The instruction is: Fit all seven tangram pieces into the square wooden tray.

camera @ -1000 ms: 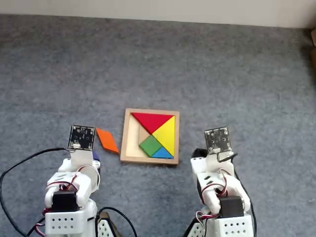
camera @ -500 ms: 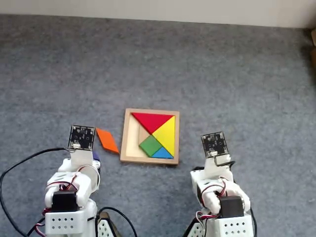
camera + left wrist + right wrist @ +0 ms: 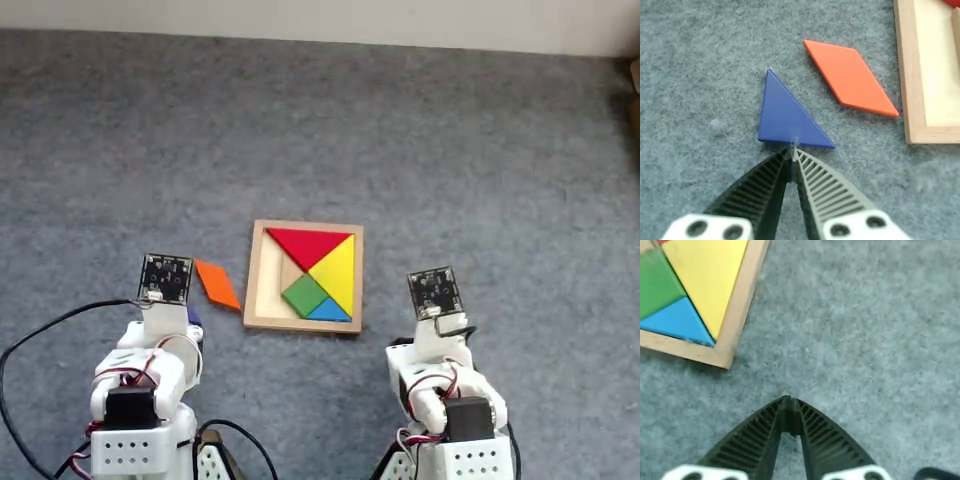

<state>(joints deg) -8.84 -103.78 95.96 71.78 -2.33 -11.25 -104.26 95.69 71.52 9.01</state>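
A: Left claw point(image 3: 791, 150) is pressed together, tips at the blue triangle's point(image 3: 785, 117) edge, outside the tray point(image 3: 912, 100) on its left.
B: What's the risk?
A: Shut like that, it can only shove. The orange piece point(image 3: 850, 77) lies between triangle and tray; a push could ram them together or jam one on the rim.
B: And grasping?
A: Flat on carpet point(image 3: 700, 60), the triangle may slip out. Right claw point(image 3: 790, 402), also pressed together, hangs over carpet off the tray's right corner.
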